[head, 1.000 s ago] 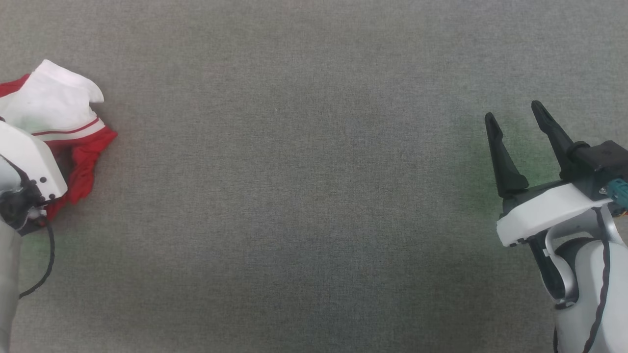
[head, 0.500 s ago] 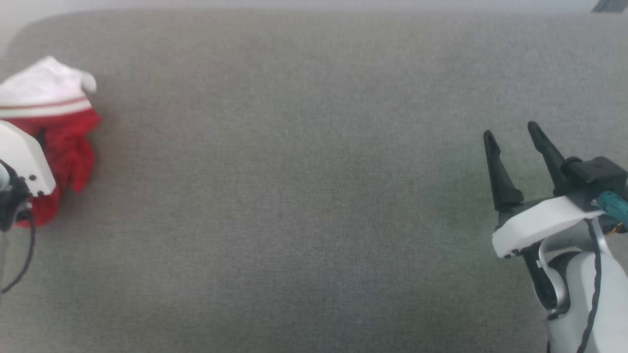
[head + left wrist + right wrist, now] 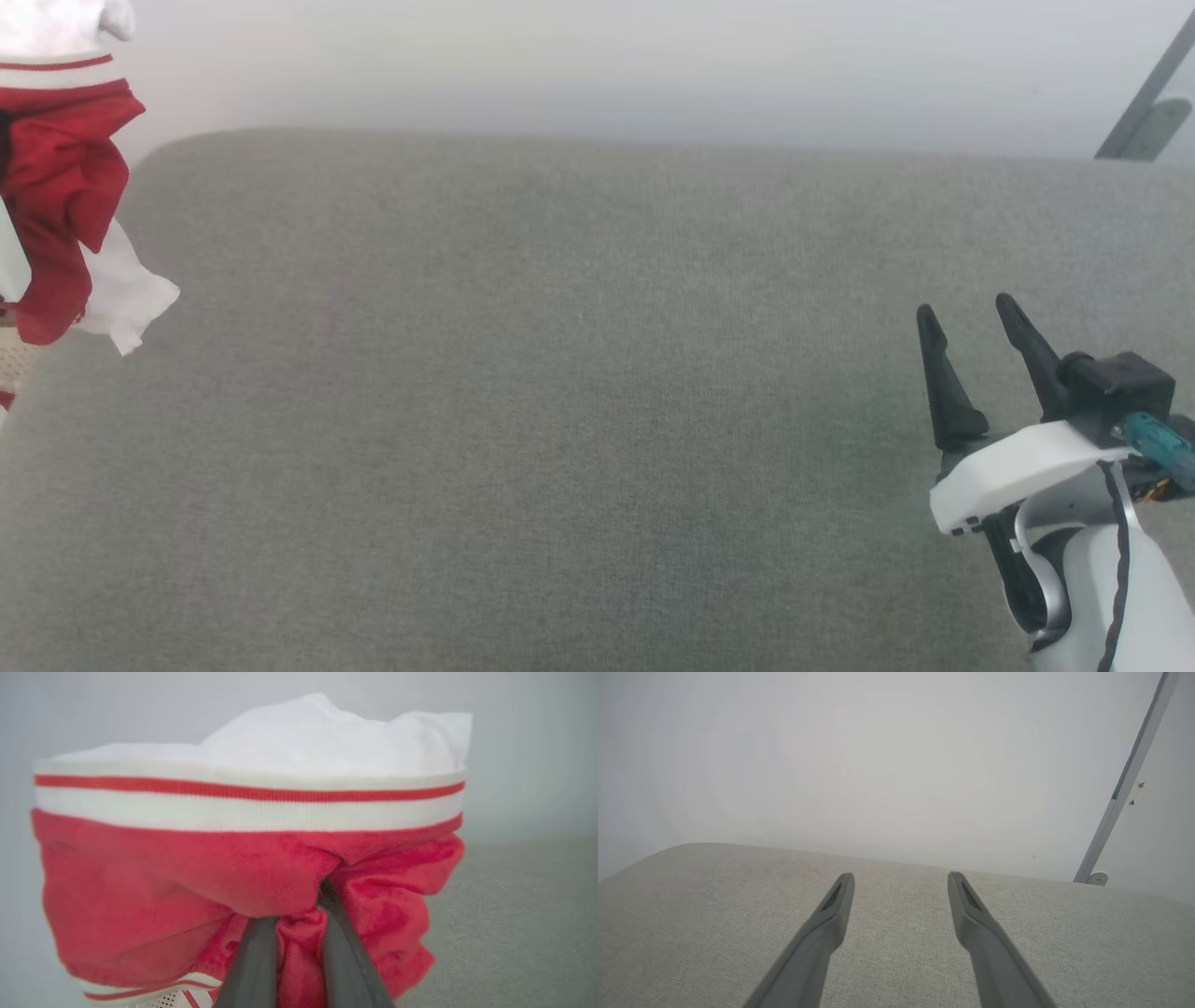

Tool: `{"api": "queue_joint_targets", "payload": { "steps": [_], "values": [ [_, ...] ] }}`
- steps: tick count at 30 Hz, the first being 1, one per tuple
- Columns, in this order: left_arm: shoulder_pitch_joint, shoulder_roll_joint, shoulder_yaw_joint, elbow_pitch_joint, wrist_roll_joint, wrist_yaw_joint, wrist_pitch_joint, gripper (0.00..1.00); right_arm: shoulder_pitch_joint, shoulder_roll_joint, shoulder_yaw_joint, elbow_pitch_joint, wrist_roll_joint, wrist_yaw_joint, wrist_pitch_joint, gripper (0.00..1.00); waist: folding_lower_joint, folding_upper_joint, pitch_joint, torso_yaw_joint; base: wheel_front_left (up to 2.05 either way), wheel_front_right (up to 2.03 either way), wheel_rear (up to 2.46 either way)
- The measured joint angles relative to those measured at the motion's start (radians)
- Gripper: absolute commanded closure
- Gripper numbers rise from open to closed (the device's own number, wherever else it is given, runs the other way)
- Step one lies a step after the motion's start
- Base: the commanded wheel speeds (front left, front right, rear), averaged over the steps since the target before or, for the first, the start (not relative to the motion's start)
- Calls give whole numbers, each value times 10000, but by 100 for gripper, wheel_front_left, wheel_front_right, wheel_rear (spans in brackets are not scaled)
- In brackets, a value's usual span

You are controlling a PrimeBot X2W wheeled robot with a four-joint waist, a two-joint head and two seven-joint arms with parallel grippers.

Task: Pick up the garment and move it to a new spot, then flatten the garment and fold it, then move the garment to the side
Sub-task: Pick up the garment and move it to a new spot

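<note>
Red-and-white garment (image 3: 58,177) | we note it lifted off grey cushion (image 3: 579,392) since a second ago; hangs bunched over cushion's left edge | left gripper (image 3: 299,905) pinching red cloth | right gripper (image 3: 964,308) spread apart over cushion's right

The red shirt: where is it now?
At the head view's far left, the shirt hangs by the grey surface's left edge, pinched by the left gripper.

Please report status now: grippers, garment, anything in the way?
Left gripper shut on garment. Right gripper open, holding nothing. Garment hangs bunched, lifted. Nothing seen in the way.
</note>
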Motion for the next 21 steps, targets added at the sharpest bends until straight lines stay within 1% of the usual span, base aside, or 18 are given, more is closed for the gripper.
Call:
{"api": "queue_joint_targets", "payload": {
  "steps": [4,8,10,15,21],
  "values": [
    [395,290,-17,-1313,-94,81,600,100,142,92,-59,67,27,0,-69,0,0,0,-372,85,0,0,0],
    [815,510,48,-2899,-447,334,1319,100,227,130,-146,82,46,0,-104,0,0,0,-648,46,0,0,0],
    [1080,623,69,-3680,-527,573,1714,100,259,134,-244,84,46,0,-140,0,0,0,-711,-52,0,0,0],
    [1688,654,77,-5591,-713,1244,2529,100,256,142,-579,23,36,0,-182,0,0,0,-756,-458,0,0,0],
    [2250,685,-182,-7271,-683,1875,3219,100,207,86,-1101,-63,-69,0,-261,0,0,0,-699,-1154,0,0,0]
  ]
}}
